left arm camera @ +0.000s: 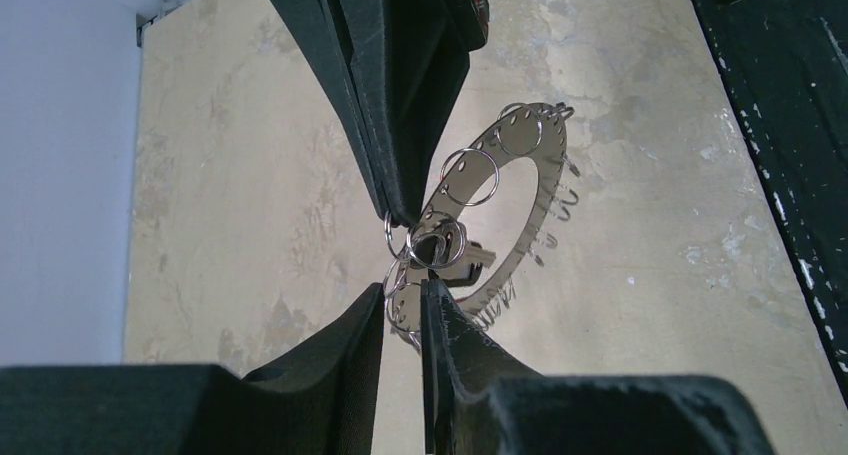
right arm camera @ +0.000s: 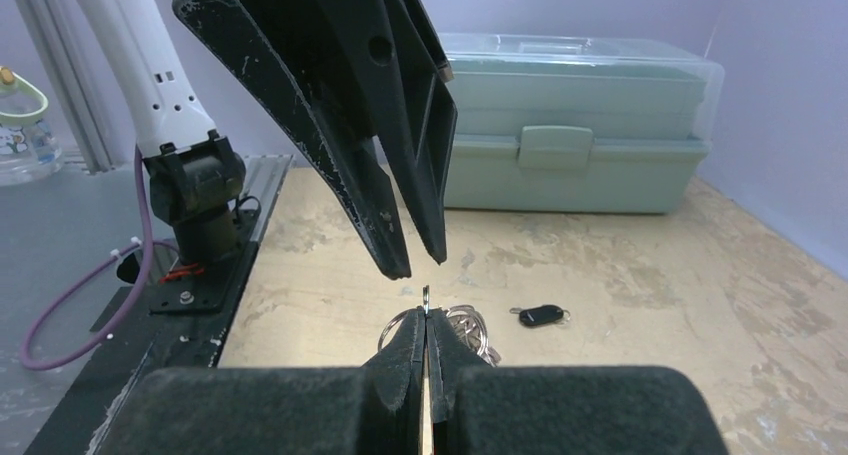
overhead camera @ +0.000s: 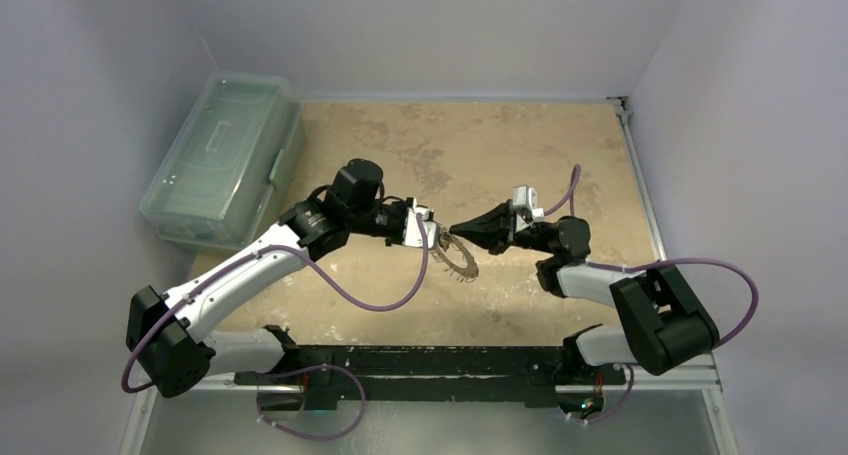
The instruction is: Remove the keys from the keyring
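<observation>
The keyring (overhead camera: 460, 257) hangs in the air between my two grippers, above the tan table. In the left wrist view it is a flat silvery ring (left arm camera: 530, 200) with small split rings and a black-headed key (left arm camera: 455, 257) bunched at its near end. My right gripper (overhead camera: 455, 229) is shut on the ring's thin metal edge (right arm camera: 426, 295). My left gripper (overhead camera: 434, 237) is narrowly open, its fingertips (left arm camera: 432, 293) on either side of the small rings. From the right wrist it hovers just above the held edge (right arm camera: 415, 263). One black-headed key (right arm camera: 541, 316) lies loose on the table.
A pale green lidded toolbox (overhead camera: 225, 155) stands at the table's far left; it also shows in the right wrist view (right arm camera: 580, 125). The black base rail (overhead camera: 430, 360) runs along the near edge. A small bottle (right arm camera: 20, 125) stands off the table.
</observation>
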